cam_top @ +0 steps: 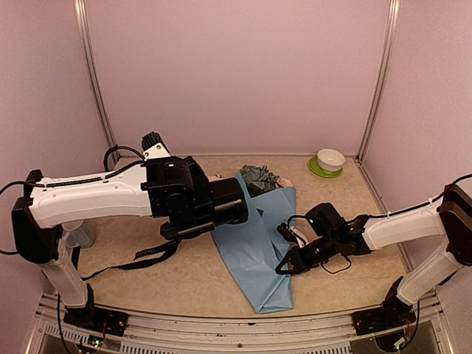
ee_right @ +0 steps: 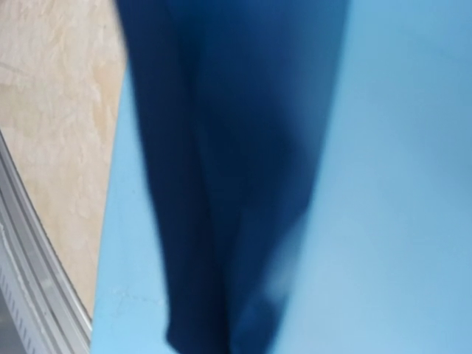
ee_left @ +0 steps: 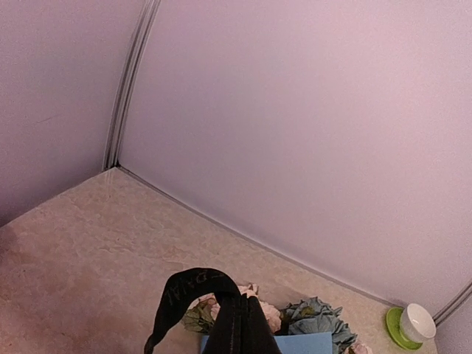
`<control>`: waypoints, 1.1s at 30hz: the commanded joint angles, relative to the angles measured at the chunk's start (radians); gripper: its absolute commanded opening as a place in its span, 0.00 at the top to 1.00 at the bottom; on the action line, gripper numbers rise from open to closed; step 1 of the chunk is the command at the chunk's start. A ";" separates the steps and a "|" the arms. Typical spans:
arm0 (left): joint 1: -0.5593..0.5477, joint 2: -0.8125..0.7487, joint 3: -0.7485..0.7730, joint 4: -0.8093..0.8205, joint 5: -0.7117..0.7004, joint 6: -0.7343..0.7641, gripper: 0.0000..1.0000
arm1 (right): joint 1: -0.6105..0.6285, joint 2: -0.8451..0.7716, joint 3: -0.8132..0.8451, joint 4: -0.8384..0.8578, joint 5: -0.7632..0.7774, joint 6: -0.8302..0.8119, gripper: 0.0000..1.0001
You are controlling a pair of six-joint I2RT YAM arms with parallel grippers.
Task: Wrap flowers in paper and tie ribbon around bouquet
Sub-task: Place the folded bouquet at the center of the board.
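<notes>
Both sets of jaws are clenched. The left jaws, at the end of the left arm (cam_top: 103, 193) reaching over the middle of the tabletop (cam_top: 169, 286), pinch the ribbon (cam_top: 140, 257). It is a thin, floppy black strip that arches off the dark fingertips (ee_left: 237, 324) in the left wrist view. From above it droops under the wrist and trails across the tabletop toward the near left corner. The right jaws sit at the right edge of the paper (cam_top: 258, 251) and seem to nip it; the right wrist view is blurred and filled with pale blue sheet, a darker blue fold running down its middle. The paper lies in the centre as a long, creased, light blue wrap that tapers toward the near edge, its wide end toward the back wall. The flowers (cam_top: 262, 177) poke out of that wide end, dusty blue-grey blooms with a few pale pink ones beside them. A white bowl (cam_top: 331, 158) on a green saucer (cam_top: 315, 168) stands in the far right corner, well apart.
</notes>
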 commanded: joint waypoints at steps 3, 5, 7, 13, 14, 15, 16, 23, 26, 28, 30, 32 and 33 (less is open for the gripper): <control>-0.008 0.070 0.099 -0.012 -0.171 0.140 1.00 | -0.013 0.028 0.035 0.005 0.012 -0.008 1.00; -0.013 0.069 0.069 -0.011 -0.170 0.139 1.00 | -0.013 0.019 0.029 -0.004 0.025 -0.002 1.00; -0.038 0.057 0.041 -0.010 -0.170 0.104 1.00 | -0.013 0.005 0.023 -0.018 0.051 0.003 1.00; -0.138 0.108 0.114 -0.008 -0.151 0.025 1.00 | -0.014 0.007 0.013 -0.012 0.069 0.022 1.00; -0.155 0.137 0.124 -0.010 -0.132 0.000 1.00 | -0.014 0.018 0.010 0.005 0.059 0.027 1.00; -0.170 0.185 0.132 -0.009 -0.106 -0.023 1.00 | -0.014 0.030 0.005 0.019 0.045 0.033 1.00; -0.180 0.215 0.145 -0.009 -0.077 -0.036 1.00 | -0.014 0.038 -0.001 0.034 0.034 0.041 1.00; -0.208 0.388 0.218 0.120 0.024 0.101 1.00 | -0.015 0.031 -0.041 0.088 0.027 0.091 1.00; -0.177 0.365 0.102 0.493 0.145 0.461 1.00 | -0.016 0.029 -0.060 0.095 0.048 0.115 0.98; -0.121 0.271 -0.127 1.008 0.375 0.818 1.00 | -0.018 0.018 -0.072 0.103 0.057 0.130 0.93; -0.084 0.168 -0.359 1.482 0.583 0.954 1.00 | -0.020 0.002 -0.085 0.112 0.059 0.146 0.90; -0.074 0.143 -0.389 1.507 0.583 0.976 1.00 | -0.025 -0.023 -0.098 0.122 0.067 0.161 0.89; -0.072 0.161 -0.353 1.447 0.585 0.979 1.00 | -0.026 -0.036 -0.107 0.129 0.073 0.168 0.88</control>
